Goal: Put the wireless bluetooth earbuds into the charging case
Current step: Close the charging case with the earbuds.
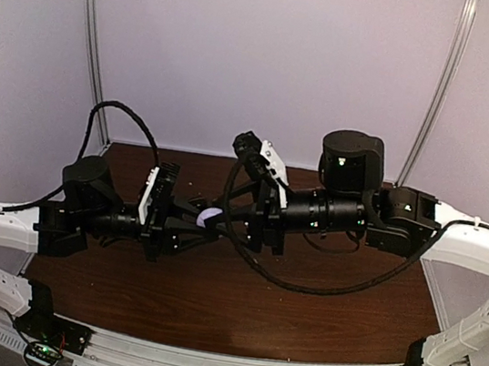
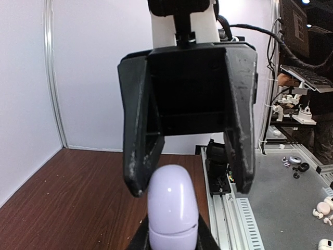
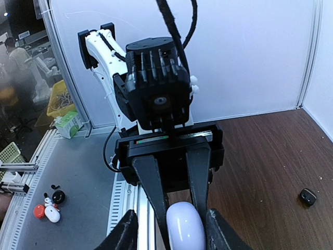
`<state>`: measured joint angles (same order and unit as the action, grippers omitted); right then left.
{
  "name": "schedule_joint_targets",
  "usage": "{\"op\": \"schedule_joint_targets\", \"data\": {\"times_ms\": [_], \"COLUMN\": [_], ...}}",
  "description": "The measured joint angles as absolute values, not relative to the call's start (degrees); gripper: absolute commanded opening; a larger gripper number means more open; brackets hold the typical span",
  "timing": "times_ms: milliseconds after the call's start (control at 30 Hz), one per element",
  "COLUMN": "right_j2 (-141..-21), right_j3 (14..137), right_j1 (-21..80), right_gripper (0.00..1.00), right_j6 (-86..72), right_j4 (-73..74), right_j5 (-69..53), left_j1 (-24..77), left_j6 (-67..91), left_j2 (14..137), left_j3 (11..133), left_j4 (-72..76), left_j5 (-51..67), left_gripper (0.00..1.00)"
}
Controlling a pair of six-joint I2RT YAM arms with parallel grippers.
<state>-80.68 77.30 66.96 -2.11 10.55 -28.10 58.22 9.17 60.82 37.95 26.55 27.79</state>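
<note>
Case (image 2: 173, 208) sits in mid-air above the surface (image 3: 270, 156) with its lid shut, so we can't see anything inside it. Left pincer (image 3: 183, 213) pinches the case from both sides. Right pincer (image 2: 190, 177) faces it, fingers spread either side of the case's top with gaps showing. One small black case (image 3: 308, 197) lies on the surface, well apart from the held case.
</note>
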Motion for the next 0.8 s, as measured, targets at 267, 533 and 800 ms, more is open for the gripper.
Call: {"op": "schedule_joint_targets", "data": {"times_ms": [267, 533, 800], "right_j2": [-80.58, -80.51, -78.81], "right_j3": [77.34, 77.93, 78.28], "right_j1": [67.7, 67.99, 68.23], "right_gripper": [0.41, 0.4, 0.3], "right_j6": [-0.78, 0.25, -0.78], "right_j4": [11.2, 12.25, 12.56], "right_j5": [-28.34, -27.68, -25.41], "left_j1": [58.57, 58.57, 58.3], "left_j6": [9.17, 9.13, 9.13], "left_j2": [60.88, 60.95, 61.67], "left_j3": [37.95, 37.95, 38.04], "left_j4": [26.33, 26.55, 28.58], "left_j5": [27.99, 28.86, 29.17], "left_gripper": [0.0, 0.0, 0.0]}}
